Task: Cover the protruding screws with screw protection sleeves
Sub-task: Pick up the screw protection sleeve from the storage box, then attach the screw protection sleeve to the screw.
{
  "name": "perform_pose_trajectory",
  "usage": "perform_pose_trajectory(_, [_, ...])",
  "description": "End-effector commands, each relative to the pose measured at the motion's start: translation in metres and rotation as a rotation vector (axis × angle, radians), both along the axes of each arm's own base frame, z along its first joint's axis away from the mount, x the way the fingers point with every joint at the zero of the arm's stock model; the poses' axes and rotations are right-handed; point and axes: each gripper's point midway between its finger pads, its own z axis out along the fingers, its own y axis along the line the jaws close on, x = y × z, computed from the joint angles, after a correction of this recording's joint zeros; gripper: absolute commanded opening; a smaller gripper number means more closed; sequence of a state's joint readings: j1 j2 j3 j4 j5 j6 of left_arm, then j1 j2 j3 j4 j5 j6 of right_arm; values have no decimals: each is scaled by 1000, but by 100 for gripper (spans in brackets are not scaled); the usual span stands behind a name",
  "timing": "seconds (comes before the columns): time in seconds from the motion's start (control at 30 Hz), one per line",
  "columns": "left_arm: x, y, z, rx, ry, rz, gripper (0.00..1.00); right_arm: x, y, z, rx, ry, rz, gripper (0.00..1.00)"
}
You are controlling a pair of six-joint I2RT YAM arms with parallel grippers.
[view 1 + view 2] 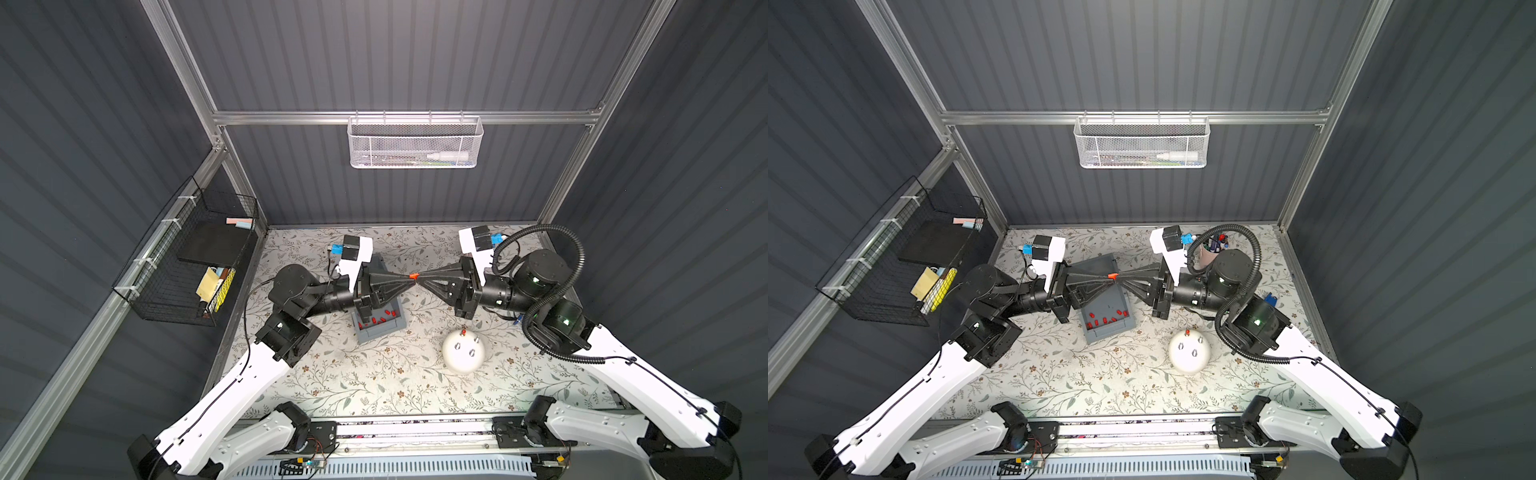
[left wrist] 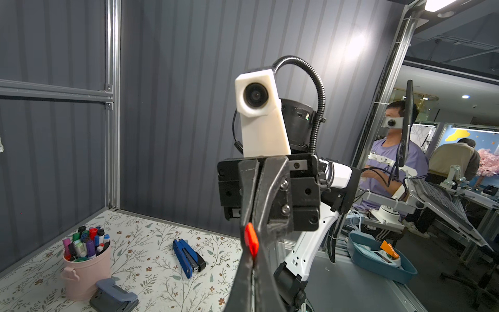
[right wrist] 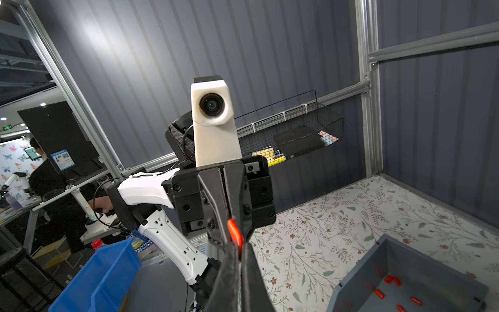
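In both top views, above the grey bin (image 1: 370, 336): left pincer (image 1: 409, 277) and right pincer (image 1: 419, 279) tip to tip, both squeezing one red cap (image 1: 413, 275). Left wrist view: open left slowly. Right wrist view: hold tight, then off to bare screws (image 1: 457, 346) beside the bin.

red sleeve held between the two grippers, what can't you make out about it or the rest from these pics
- red sleeve: ends hidden by the fingers of left gripper and right gripper in every view; open end unknown.
- white dome: outside both wrist views; in both top views too small to judge how far its red cap is seated.
- grey bin: left arm covers part, right wrist view crops it; sleeve count unknown.
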State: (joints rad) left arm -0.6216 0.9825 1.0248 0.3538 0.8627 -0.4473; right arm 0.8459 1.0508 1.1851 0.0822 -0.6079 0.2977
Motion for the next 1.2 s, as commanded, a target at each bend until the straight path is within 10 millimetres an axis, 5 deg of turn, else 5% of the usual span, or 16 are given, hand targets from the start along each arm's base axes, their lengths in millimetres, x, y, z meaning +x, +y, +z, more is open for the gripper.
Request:
perform_pose_trajectory(0.0, [-3, 0, 9, -29, -16, -15, 0, -4, 3, -3, -10, 4, 26, 0])
perform_pose_trajectory(0.07, [-4, 0, 10, -29, -20, -17, 0, -3, 1, -4, -6, 7, 10, 0])
perform_pose_trajectory(0.17, [-5, 1, 11, -29, -27, -13, 0, -1, -4, -6, -5, 5, -27, 14])
perform_pose_trajectory(0.27, [-6, 1, 10, -24, -30, -14, 0, -1, -8, -5, -6, -1, -37, 0])
perform_pose_trajectory(0.57, [1, 0, 4, -16, -8, 8, 0, -7, -9, -2, -49, 7, -11, 0])
perform_pose_trajectory(0.6, [3, 1, 2, -14, -6, 31, 25, -6, -13, -2, -49, 5, -39, 0])
perform_pose_trajectory(0.63, [8, 2, -2, -8, 0, 66, 73, -3, -17, -3, -59, 6, -74, 0])
perform_pose_trajectory(0.67, [14, 5, -8, 4, 0, 115, 99, -2, -23, -6, -77, 12, -107, 0])
perform_pose_trajectory(0.87, [37, 26, -64, 217, -37, 368, 99, 13, -63, -46, -334, 102, -331, 0])
perform_pose_trajectory(1.17, [106, 113, -195, 908, 21, 884, 100, 18, -148, -124, -850, 341, -650, 0])
